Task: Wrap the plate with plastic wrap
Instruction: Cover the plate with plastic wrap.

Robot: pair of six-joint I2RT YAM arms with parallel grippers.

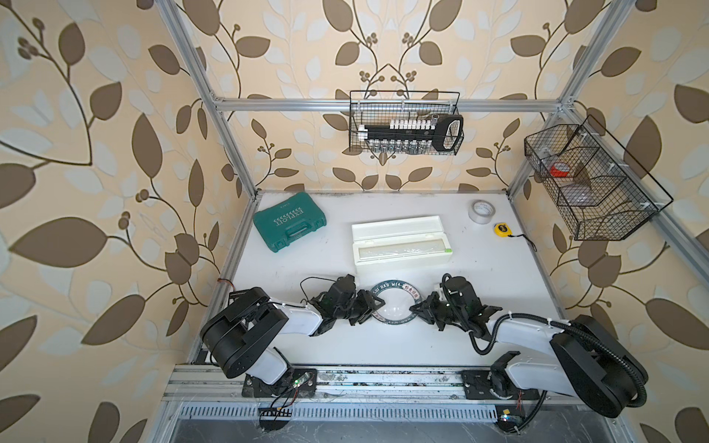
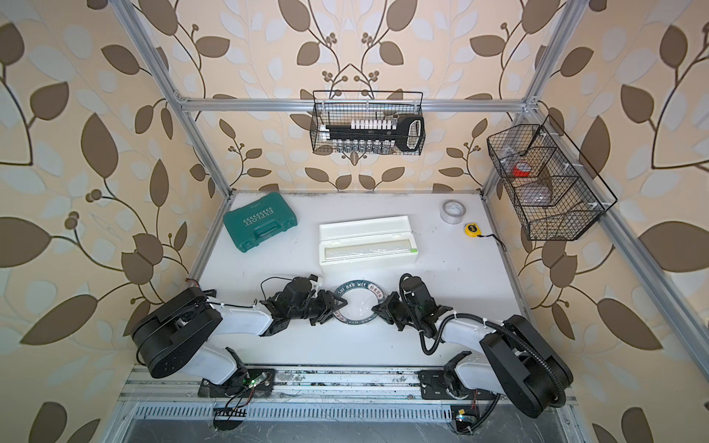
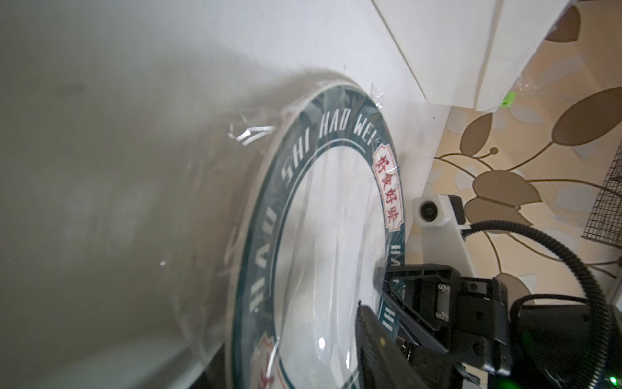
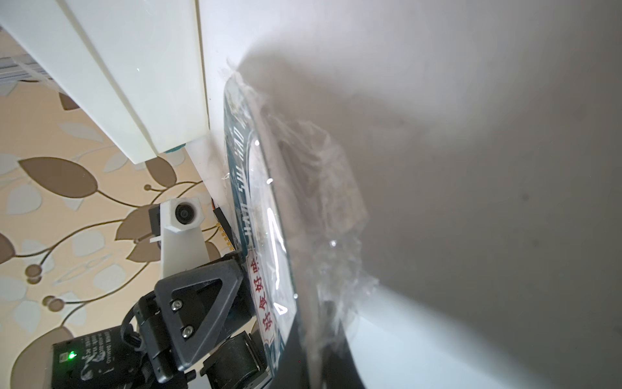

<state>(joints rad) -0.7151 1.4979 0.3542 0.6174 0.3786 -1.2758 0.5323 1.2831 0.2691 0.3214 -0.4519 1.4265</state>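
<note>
The left gripper [image 1: 369,306] has its jaws apart at the left rim of the plate [image 1: 393,285]. The right gripper [image 1: 417,307] is clenched at the opposite rim, though what it pinches cannot be told. The plate sits between them near the desk's [image 1: 345,341] front edge, about midway along it. The plastic wrap [image 4: 323,188] is stretched over the plate's face and bunches in wrinkles under the rim. Just behind lies the white dispenser box [image 1: 401,245]. A green case [image 1: 289,226] sits toward the far left corner.
</note>
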